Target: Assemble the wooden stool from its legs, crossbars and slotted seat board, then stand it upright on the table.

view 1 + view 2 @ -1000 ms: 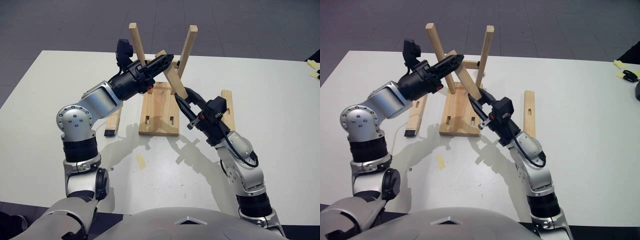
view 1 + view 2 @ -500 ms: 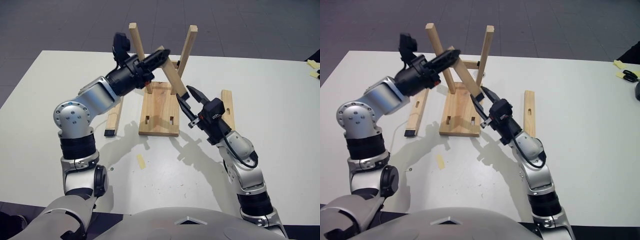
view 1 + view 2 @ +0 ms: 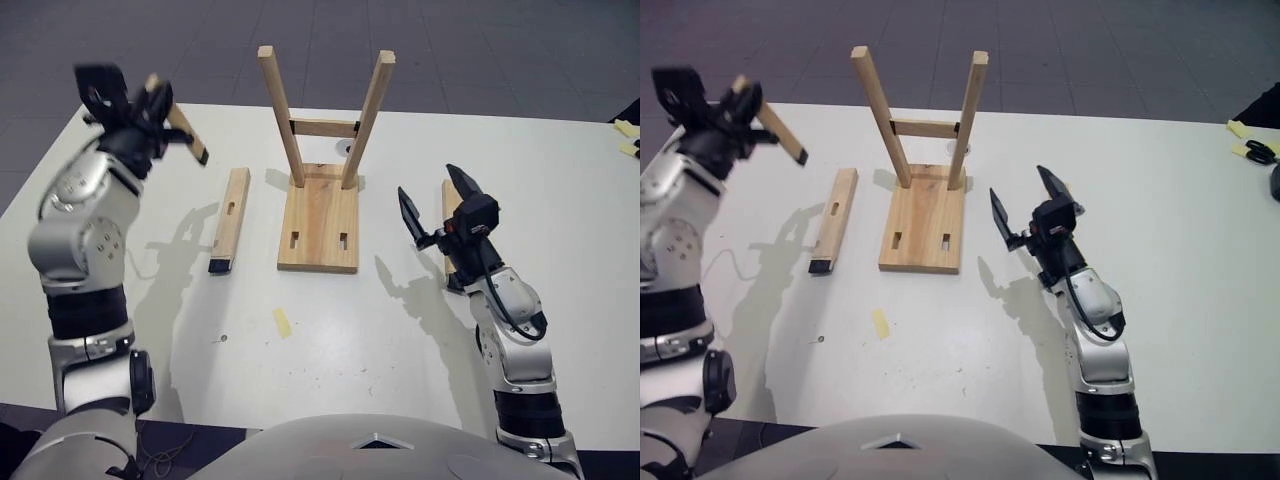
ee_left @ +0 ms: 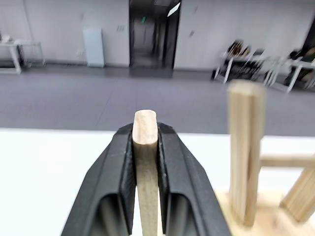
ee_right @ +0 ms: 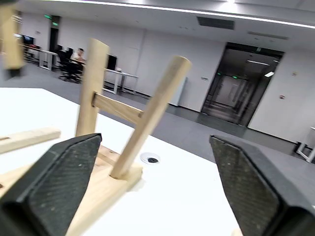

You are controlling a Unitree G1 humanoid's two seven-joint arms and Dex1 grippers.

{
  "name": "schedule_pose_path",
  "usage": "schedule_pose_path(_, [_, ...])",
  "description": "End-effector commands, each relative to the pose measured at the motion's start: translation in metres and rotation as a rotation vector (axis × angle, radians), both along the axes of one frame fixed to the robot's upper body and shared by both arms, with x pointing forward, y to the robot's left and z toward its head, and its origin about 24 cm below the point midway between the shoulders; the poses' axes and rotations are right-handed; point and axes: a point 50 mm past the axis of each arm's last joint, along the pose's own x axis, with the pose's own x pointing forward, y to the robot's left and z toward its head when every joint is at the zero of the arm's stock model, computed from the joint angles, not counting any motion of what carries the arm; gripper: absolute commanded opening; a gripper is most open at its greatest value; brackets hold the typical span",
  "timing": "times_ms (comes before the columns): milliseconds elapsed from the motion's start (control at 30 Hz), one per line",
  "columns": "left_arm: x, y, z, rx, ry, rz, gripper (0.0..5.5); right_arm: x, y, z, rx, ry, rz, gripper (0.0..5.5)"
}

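Left wrist view: a stool crossbar (image 4: 146, 177) is being clamped by the left gripper (image 4: 145, 129). From the head, the right gripper (image 3: 427, 182) is being held open beside the seat board (image 3: 318, 228) on the table (image 3: 560, 210).

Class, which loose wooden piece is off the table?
The crossbar gripped in the left claw, held in the air; the other two lie flat beside the seat board.

The legs (image 3: 278, 110) and seat board (image 3: 320, 225) are showing pale wood, the counter (image 3: 560, 180) white, the left hand (image 4: 145, 132) and right hand (image 3: 427, 182) black.
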Motion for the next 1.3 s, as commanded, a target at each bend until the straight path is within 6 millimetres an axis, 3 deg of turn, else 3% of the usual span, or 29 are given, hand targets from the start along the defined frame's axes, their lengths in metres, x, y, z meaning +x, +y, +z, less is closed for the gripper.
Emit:
schedule_pose_path(33, [-0.007, -0.003, -0.033, -0.019, 0.049, 0.029, 0.42, 0.0, -0.006, -0.001, 0.004, 0.008, -0.025, 4.9])
schedule_pose_path(133, [0.0, -0.003, -0.039, -0.072, 0.035, 0.066, 0.42, -0.002, -0.004, -0.004, 0.001, 0.015, -0.018, 5.39])
schedule_pose_path(533, [-0.004, -0.016, -0.021, -0.126, -0.051, 0.041, 0.42, -0.004, 0.001, -0.006, -0.001, 0.027, 0.004, 5.4])
schedule_pose_path(933, [-0.007, -0.018, -0.049, -0.174, 0.046, 0.071, 0.42, -0.002, 0.001, -0.005, -0.002, 0.022, -0.006, 5.4])
schedule_pose_path(1300, [0.001, -0.015, -0.051, -0.167, 0.038, 0.083, 0.42, -0.003, 0.003, -0.006, 0.004, 0.023, 0.004, 5.4])
